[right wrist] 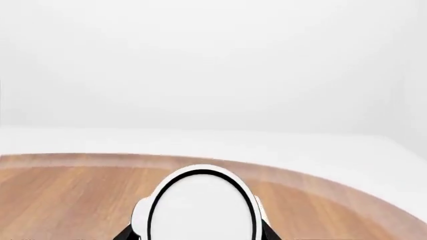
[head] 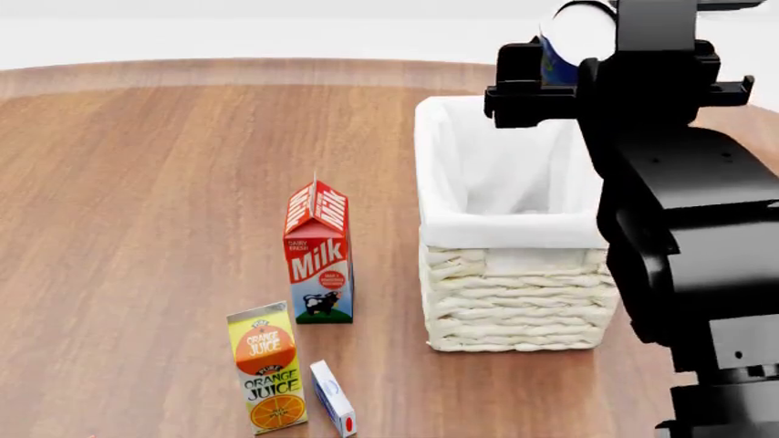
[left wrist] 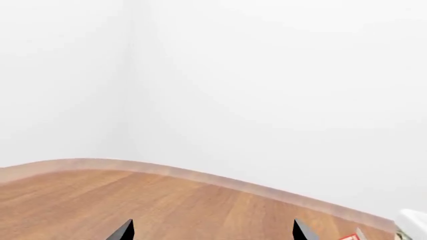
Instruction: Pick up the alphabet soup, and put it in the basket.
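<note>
One can, the alphabet soup (head: 572,36), hangs in the air above the far right corner of the basket (head: 512,274), clamped in the right gripper (head: 582,64). From the head view I see its white flat end and a strip of blue label poking out past the black fingers. In the right wrist view the can (right wrist: 200,210) fills the lower middle, its white end ringed in black, with the dark fingertips (right wrist: 127,234) pressed against both sides, so the jaws are closed tight on it.

Below it the basket stands upright on the wooden table (head: 146,201), its white cloth lining folded over the woven rim.

Left of the basket, just beside it, stands a milk carton (head: 319,255). Nearer the robot is an orange juice carton (head: 268,370), and beside that lies a small white and blue box (head: 331,397).

Only the two dark tips of the left gripper (left wrist: 212,231) show in the left wrist view, set wide apart with nothing between them, over bare table with a white wall beyond.
</note>
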